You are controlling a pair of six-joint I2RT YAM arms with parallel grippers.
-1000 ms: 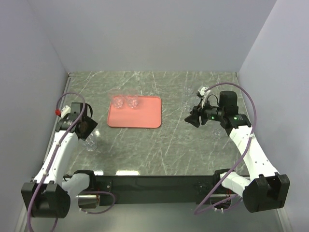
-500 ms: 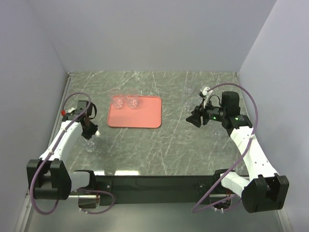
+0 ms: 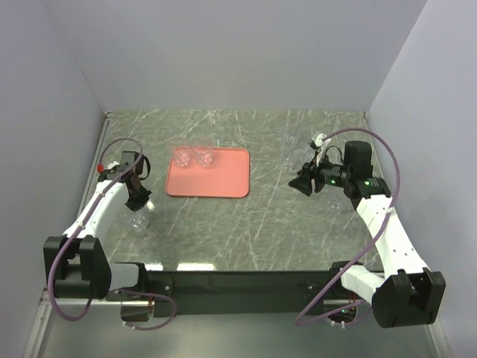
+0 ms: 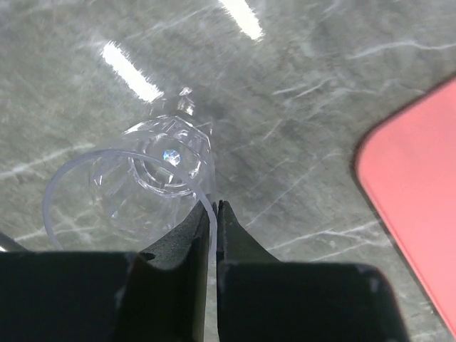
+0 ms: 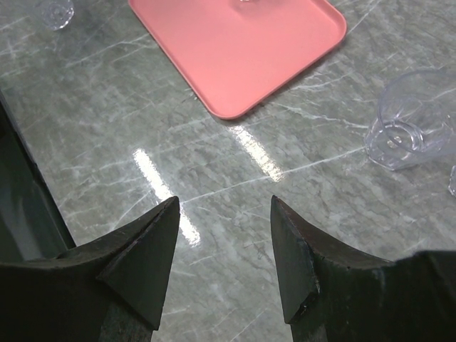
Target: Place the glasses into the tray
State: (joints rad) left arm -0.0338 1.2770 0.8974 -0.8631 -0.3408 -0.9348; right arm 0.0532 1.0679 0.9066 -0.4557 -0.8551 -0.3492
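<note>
The salmon-pink tray (image 3: 223,179) lies left of the table's centre with two clear glasses (image 3: 181,156) (image 3: 204,157) at its far edge. My left gripper (image 3: 139,200) is left of the tray. In the left wrist view its jaws (image 4: 215,208) are shut on the rim wall of a clear glass (image 4: 165,169), which also shows in the top view (image 3: 138,221). The tray's corner (image 4: 420,206) is to their right. My right gripper (image 3: 300,181) is open and empty over bare table (image 5: 224,206). A glass (image 5: 410,128) stands to its right.
Loose glasses stand on the right half of the table (image 3: 291,138) (image 3: 285,162) (image 3: 334,206). The right wrist view shows the tray (image 5: 235,50) ahead and a glass (image 5: 55,11) to its right. Walls enclose the table on the left, back and right.
The left arm has folded inward and its wrist has turned while the gripper stayed at the glass by the tray's left side. The right gripper has barely moved.
</note>
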